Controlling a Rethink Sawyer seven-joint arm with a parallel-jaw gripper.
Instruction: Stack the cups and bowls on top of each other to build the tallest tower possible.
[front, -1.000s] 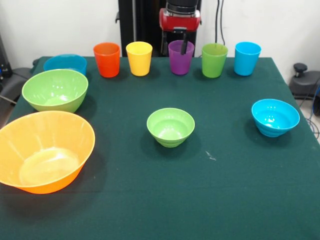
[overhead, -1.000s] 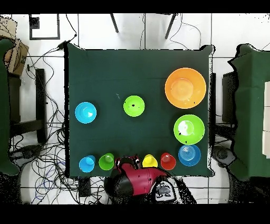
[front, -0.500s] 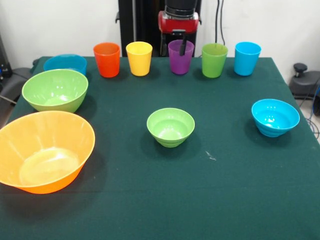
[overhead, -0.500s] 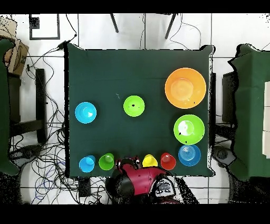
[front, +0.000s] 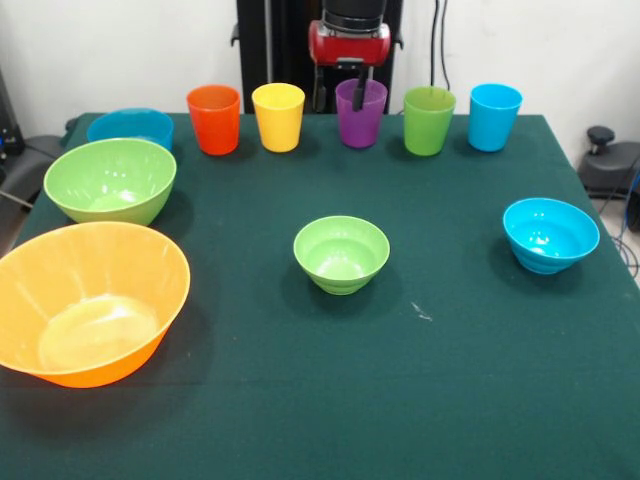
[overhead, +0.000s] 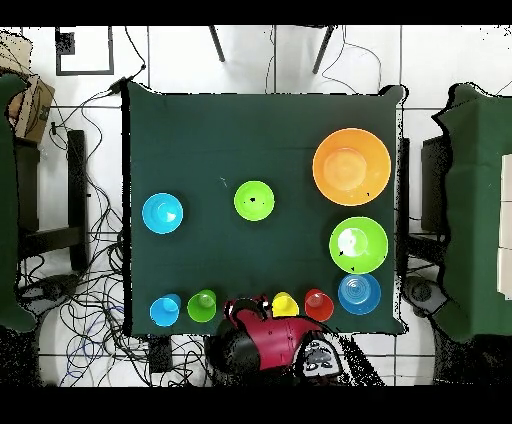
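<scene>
Nothing stacked yet: every cup and bowl standing alone and upright on the green table cloth (front: 450, 380).

Five cups in a row along one table edge in the front view: orange cup (front: 214, 119), yellow cup (front: 278, 116), purple cup (front: 361, 114), green cup (front: 429, 120), light blue cup (front: 495, 117), each apart from its neighbours.

Gripper (front: 360, 88) hanging over the purple cup, with one dark finger (front: 359, 90) reaching down in front of the cup's rim (second finger not made out, so cannot tell how far apart they stand, nor whether the cup wall is pinched). Red and black arm (overhead: 268, 340) covering that cup from overhead.

Small green bowl (front: 341, 254) near the middle of the cloth. Small blue bowl (front: 551, 235) well off to one side, nearer the light blue cup's end. On the other side, large orange bowl (front: 88, 302), then medium green bowl (front: 110, 181) just beyond it, then medium blue bowl (front: 130, 128) behind that, beside the orange cup. Same three in a line down the right edge of the overhead view
</scene>
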